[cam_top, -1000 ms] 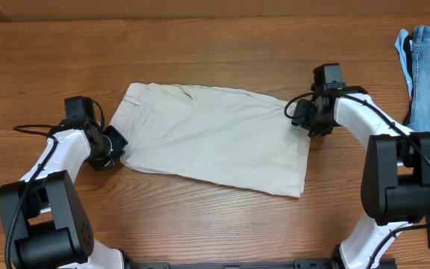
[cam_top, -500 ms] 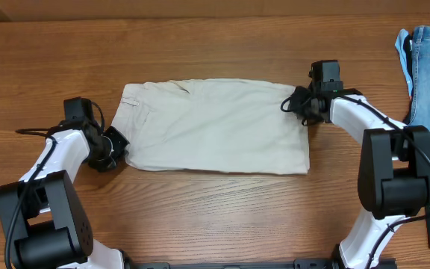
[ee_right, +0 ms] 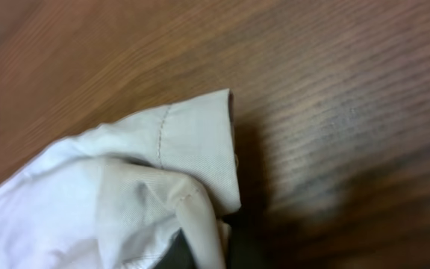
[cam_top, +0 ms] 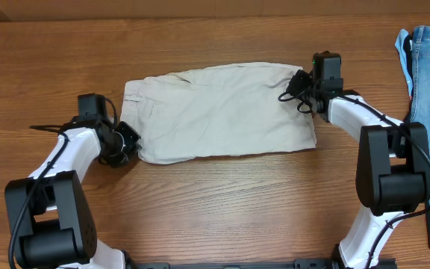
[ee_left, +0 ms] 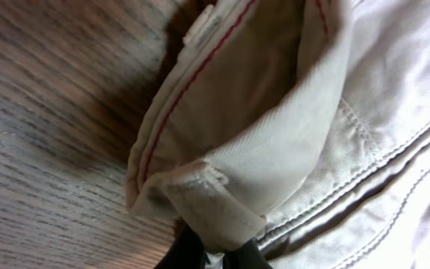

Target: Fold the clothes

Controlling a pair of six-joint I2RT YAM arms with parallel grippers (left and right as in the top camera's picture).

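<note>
The beige shorts [cam_top: 222,112] lie flat across the middle of the table, waistband to the left and leg hems to the right. My left gripper [cam_top: 125,139] is shut on the near-left corner of the waistband. In the left wrist view that waistband [ee_left: 275,142], with red stitching inside, folds up out of the left gripper [ee_left: 219,252]. My right gripper [cam_top: 299,82] is shut on the far-right hem corner. In the right wrist view the hem corner [ee_right: 192,149] is bunched into the right gripper [ee_right: 206,246].
Blue jeans [cam_top: 428,75] lie at the right edge of the table, beyond the right arm. Bare wood surrounds the shorts on every side.
The right gripper shut on the hem corner and drew it toward the far side. The left gripper slid right with the waistband. The shorts' near edge moved away from me.
</note>
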